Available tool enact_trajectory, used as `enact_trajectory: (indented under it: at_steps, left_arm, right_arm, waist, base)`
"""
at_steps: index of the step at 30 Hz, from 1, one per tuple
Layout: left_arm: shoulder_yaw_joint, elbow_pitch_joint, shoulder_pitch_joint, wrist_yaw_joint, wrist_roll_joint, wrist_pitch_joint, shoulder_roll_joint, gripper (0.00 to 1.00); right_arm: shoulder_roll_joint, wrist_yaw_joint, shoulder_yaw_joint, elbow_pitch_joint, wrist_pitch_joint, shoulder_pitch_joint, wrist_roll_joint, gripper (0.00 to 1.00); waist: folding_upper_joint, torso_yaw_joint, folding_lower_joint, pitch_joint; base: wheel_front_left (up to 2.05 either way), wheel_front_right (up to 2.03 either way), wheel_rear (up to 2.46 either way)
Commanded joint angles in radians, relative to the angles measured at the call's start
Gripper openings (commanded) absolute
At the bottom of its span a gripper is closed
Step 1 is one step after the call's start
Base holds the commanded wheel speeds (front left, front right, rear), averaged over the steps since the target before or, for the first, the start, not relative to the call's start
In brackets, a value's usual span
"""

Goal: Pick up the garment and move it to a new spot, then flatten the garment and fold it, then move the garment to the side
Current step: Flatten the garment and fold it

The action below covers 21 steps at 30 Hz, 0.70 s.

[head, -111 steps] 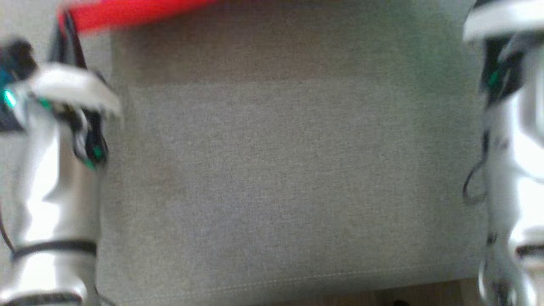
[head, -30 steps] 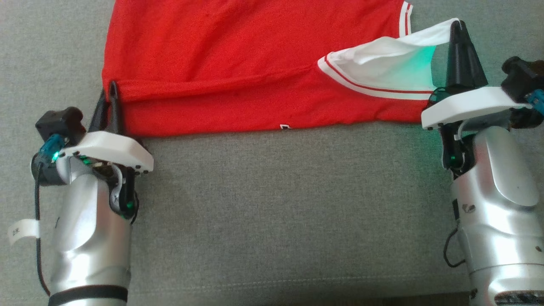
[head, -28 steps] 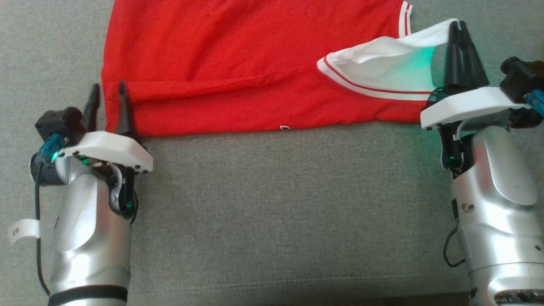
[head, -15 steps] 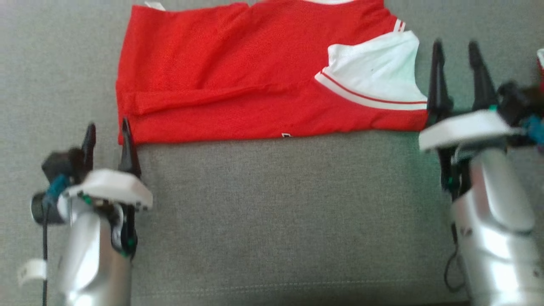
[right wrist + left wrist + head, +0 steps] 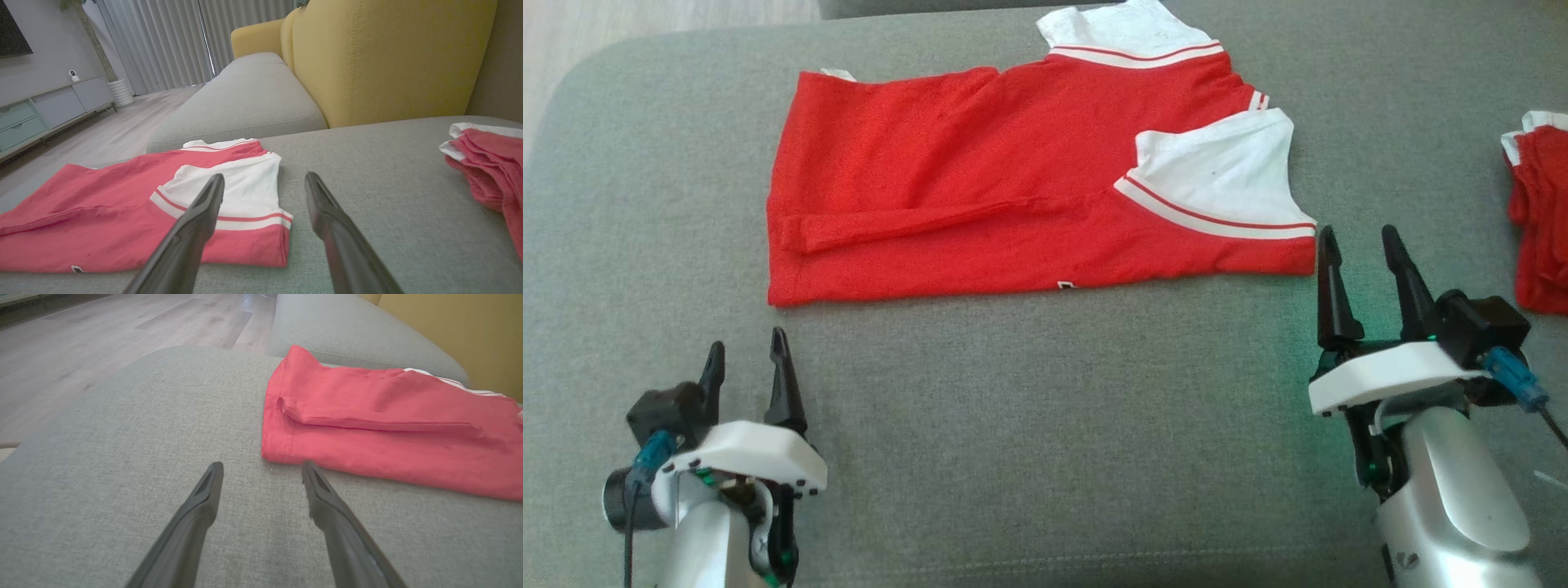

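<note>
Head view: red garment (image 5: 947,196) lies folded over on the grey sofa cushion (image 5: 1045,408), held by neither arm.
I see my left gripper (image 5: 747,340) with jaws spread and empty, near the hem corner; my right gripper (image 5: 1357,233) likewise, just beside the white sleeve (image 5: 1217,175). Another red piece (image 5: 1539,229) lies far right.

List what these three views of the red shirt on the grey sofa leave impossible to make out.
- Small tag at the red shirt's near hem, head view: too small to read.
- Second red garment, head view: cut off by the right edge.
- Shirt's sleeve end, left wrist view: past the right edge.
- White sleeve, right wrist view: partly behind a finger of the right tool.
</note>
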Motion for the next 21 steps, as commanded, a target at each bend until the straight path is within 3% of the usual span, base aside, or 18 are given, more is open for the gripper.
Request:
enact_trajectory:
  at_steps: [1, 11, 21]
  left_arm:
    - [0.027, -0.035, -0.016, -0.001, -0.003, -0.012, 0.018, 1.00]
    - [0.027, 0.003, -0.047, -0.044, 0.007, -0.012, 0.021, 1.00]
    - [0.056, 0.142, -0.172, -0.084, 0.003, -0.012, 0.047, 1.00]
  right_arm:
    - [0.005, 0.003, 0.028, -0.035, -0.011, -0.008, 0.005, 1.00]
    - [0.005, 0.003, 0.050, -0.047, -0.011, -0.016, 0.039, 1.00]
    - [0.005, 0.003, 0.073, -0.063, -0.011, -0.061, 0.058, 1.00]
  waist:
    - [-0.0001, -0.003, 0.0000, 0.004]
    - [-0.0001, -0.024, 0.0000, 0.043]
    - [-0.0001, -0.056, 0.0000, 0.089]
  base:
    - [0.00, 0.00, 0.00]
    - [0.00, 0.00, 0.00]
    - [0.00, 0.00, 0.00]
